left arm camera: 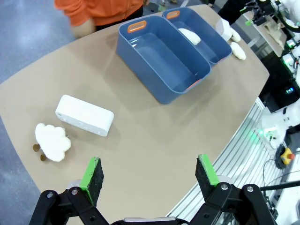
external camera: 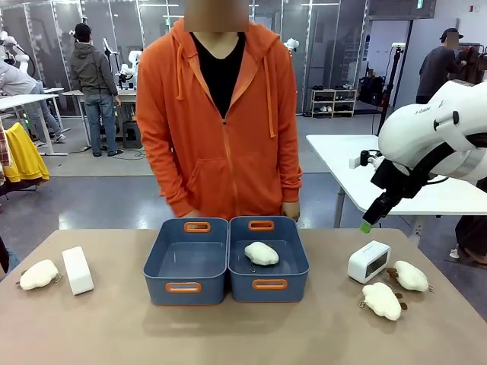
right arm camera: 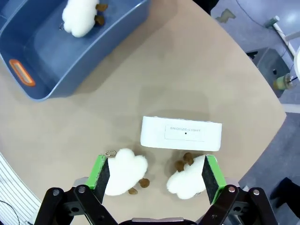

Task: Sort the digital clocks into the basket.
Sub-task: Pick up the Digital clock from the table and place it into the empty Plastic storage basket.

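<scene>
Two alike blue-grey baskets stand side by side mid-table. The left basket (external camera: 190, 258) (left arm camera: 161, 58) is empty; the right basket (external camera: 288, 265) (right arm camera: 56, 56) holds a cream plush toy (external camera: 261, 253). One white digital clock (external camera: 77, 270) (left arm camera: 84, 115) lies at the table's left. The other digital clock (external camera: 368, 261) (right arm camera: 181, 134) sits at the right. My left gripper (left arm camera: 150, 173) hovers open above the table's left edge, near its clock. High over the right clock, my right gripper (right arm camera: 155, 172) (external camera: 367, 225) is open with nothing in it.
A plush toy (external camera: 39, 274) (left arm camera: 52, 141) lies beside the left clock. Two more plush toys (external camera: 411, 275) (external camera: 382, 301) lie next to the right clock. A person in an orange hoodie (external camera: 221, 114) stands at the far edge behind the baskets.
</scene>
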Robot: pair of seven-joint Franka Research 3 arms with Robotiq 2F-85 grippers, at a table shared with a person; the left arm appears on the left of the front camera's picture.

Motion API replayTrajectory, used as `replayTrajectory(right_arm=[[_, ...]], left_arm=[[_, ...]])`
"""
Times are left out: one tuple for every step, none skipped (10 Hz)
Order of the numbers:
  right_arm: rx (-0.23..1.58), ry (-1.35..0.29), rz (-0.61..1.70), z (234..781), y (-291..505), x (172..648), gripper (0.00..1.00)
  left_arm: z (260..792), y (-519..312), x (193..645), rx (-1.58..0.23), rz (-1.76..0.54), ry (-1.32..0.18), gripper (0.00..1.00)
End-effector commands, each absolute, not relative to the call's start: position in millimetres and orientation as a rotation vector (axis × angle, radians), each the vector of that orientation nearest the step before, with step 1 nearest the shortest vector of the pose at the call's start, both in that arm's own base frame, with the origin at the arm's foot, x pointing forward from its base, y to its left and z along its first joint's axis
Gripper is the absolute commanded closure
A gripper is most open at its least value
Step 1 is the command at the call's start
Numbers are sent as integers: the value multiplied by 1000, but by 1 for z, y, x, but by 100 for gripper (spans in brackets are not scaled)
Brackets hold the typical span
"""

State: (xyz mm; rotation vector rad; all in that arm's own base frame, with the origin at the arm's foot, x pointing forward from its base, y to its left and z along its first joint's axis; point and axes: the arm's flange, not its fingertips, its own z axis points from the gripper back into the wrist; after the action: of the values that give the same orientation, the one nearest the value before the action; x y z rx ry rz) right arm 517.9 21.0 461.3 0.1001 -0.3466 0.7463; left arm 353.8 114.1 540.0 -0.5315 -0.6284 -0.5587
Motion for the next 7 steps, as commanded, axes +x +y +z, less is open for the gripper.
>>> replayTrajectory(right_arm=[[162,-337,748,457,22,517,0],[100,-347,746,461,21,518,0],[200,-184,1128,459,23,525,0],[75,-219,1370,443,16,541,0],[-7,-274,1575,424,10,554,0],[26,-322,1762,414,9,560,0],[-40,-375,1879,403,12,563,0]], left_arm=[[540,115,353,-547,-576,-637,0],[540,115,353,-547,-576,-637,0],[540,115,353,-547,-576,-637,0],[540,115,353,-547,-576,-637,0],[540,115,353,-547,-576,-637,0],[540,115,353,-547,-576,-637,0],[540,115,353,-547,-576,-637,0]])
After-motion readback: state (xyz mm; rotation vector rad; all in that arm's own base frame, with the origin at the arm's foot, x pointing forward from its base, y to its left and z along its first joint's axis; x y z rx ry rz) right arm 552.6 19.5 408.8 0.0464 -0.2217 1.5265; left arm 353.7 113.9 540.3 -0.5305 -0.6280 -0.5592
